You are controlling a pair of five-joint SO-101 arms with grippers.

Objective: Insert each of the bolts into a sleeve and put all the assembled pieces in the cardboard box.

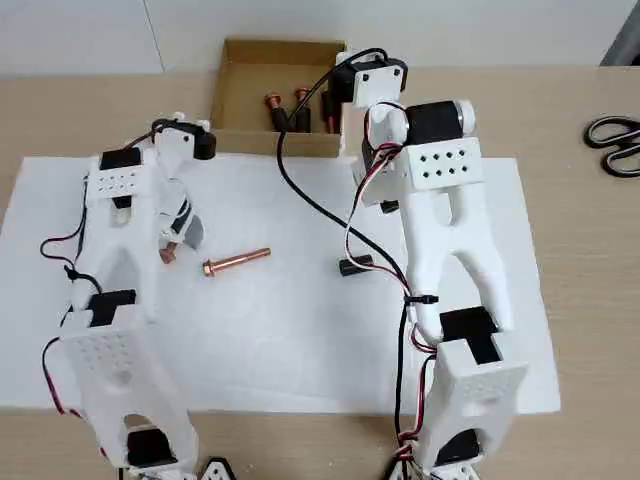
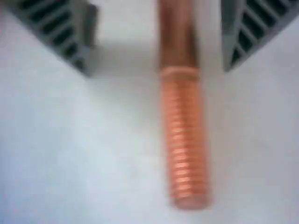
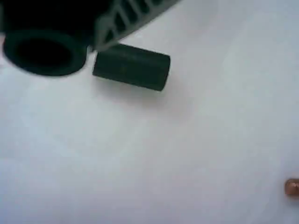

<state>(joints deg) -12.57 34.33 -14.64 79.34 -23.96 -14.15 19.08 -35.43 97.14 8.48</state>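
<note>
A copper bolt [image 2: 184, 140] lies on the white sheet between the two grey fingers [image 2: 60, 32] of my left gripper [image 2: 156, 42], which stands open around it with a gap on each side. From above, that gripper [image 1: 178, 235] is low over the sheet at the left, with the bolt's head [image 1: 168, 256] poking out beneath it. A second copper bolt [image 1: 235, 262] lies loose just to its right. My right gripper [image 3: 70, 42] is shut on a black sleeve [image 3: 44, 51], seen end-on. Another black sleeve [image 3: 133, 67] lies on the sheet [image 1: 352, 267] close by.
The cardboard box [image 1: 245, 55] stands at the back centre with several copper-and-black assembled pieces inside. A white sheet [image 1: 280, 340] covers the work area. Scissors [image 1: 615, 145] lie at the far right on the wooden table. A bolt tip [image 3: 292, 186] shows at the right wrist view's edge.
</note>
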